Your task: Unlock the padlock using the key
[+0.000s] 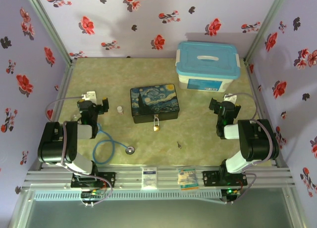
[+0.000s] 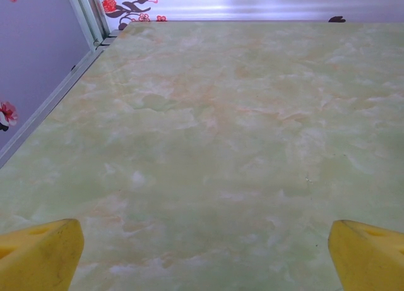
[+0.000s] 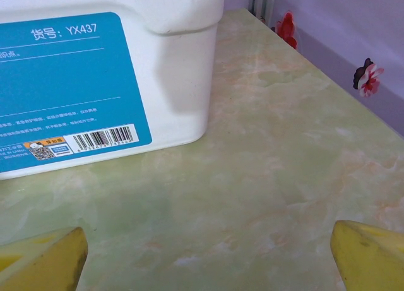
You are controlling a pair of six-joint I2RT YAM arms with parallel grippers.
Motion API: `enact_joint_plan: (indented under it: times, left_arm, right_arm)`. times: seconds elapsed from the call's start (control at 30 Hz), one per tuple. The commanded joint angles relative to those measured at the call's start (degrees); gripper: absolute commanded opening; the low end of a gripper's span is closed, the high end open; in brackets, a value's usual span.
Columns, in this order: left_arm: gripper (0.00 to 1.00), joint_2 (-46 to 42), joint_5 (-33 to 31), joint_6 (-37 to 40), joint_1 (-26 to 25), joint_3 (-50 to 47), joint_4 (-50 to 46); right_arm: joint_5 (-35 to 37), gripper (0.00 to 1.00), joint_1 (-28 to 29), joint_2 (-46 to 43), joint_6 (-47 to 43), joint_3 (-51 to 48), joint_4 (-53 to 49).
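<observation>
Yellow fingertips (image 2: 41, 256) of the left gripper (image 2: 205, 259) stand wide apart over the bare green marbled tabletop (image 2: 221, 146), holding nothing. Equally wide and empty, the right gripper (image 3: 208, 259) faces a white plastic box with a light blue lid (image 3: 95, 70). Between the arms, the tiny brass-gold padlock with a silver shackle (image 1: 156, 124) sits right against the front edge of a dark blue painted tin (image 1: 154, 103). The small thin grey metal key (image 1: 179, 145) lies apart from it, nearer the arm bases, well clear of both grippers.
</observation>
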Motion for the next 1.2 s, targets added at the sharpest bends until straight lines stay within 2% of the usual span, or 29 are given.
enact_joint_plan:
  times: [0.0,0.13,0.23,0.33,0.4,0.53,0.6,0.7,0.77,0.87,0.93,1.03,1.17]
  left_arm:
    - [1.00,-0.63,-0.26,-0.35,0.58,0.23,-0.56]
    - [1.00,-9.16,-3.23,-1.87,0.58,4.48,-15.01]
    - [1.00,-15.45,-5.00,-3.90,0.49,5.53,-19.59]
    - [1.00,-21.48,-8.03,-11.79,0.42,7.73,-27.04]
    - [1.00,-24.68,-6.50,-14.31,0.41,9.96,-34.08]
    - [1.00,-31.00,-6.91,-28.91,1.38,5.56,-32.57]
    - [1.00,-34.42,-2.75,-30.13,1.72,1.48,-29.04]
    - [1.00,-36.97,2.85,-33.05,1.48,4.66,-39.23]
    - [1.00,-38.22,6.53,-35.05,0.56,7.02,-46.12]
    - [1.00,-40.95,8.17,-36.10,-4.61,7.90,-51.60]
    - [1.00,-42.14,8.01,-36.19,-10.53,8.70,-54.49]
    - [1.00,-42.36,3.79,-37.67,-20.26,11.08,-58.98]
    - [1.00,-41.09,2.33,-41.12,-28.04,14.84,-63.65]
  right_arm:
    - [-4.16,0.99,-1.02,0.11,-0.25,0.68,1.64]
    - [-4.06,0.99,-1.03,-4.86,-0.75,1.43,-3.66]
    - [-2.21,0.99,-0.97,-12.22,0.23,1.97,-10.75]
    - [-1.04,0.99,-1.12,-22.51,8.03,6.91,-29.38]
    - [-2.43,0.99,-1.28,-27.57,13.81,9.66,-38.88]
    - [-13.24,0.99,-1.56,-32.59,19.76,13.87,-53.35]
    - [-20.02,0.99,-1.56,-32.30,22.19,15.23,-57.65]
    - [-34.84,0.99,-1.48,-30.70,24.77,14.81,-58.58]
    - [-37.76,0.99,0.12,-31.17,26.10,14.09,-61.29]
    - [-30.66,0.99,6.58,-33.52,23.91,13.89,-68.75]
    - [-25.86,0.98,11.99,-33.99,23.21,13.96,-73.01]
    - [-23.72,0.89,17.81,-34.27,24.41,12.76,-76.05]
    - [-23.04,0.80,25.06,-35.37,27.35,9.90,-76.54]
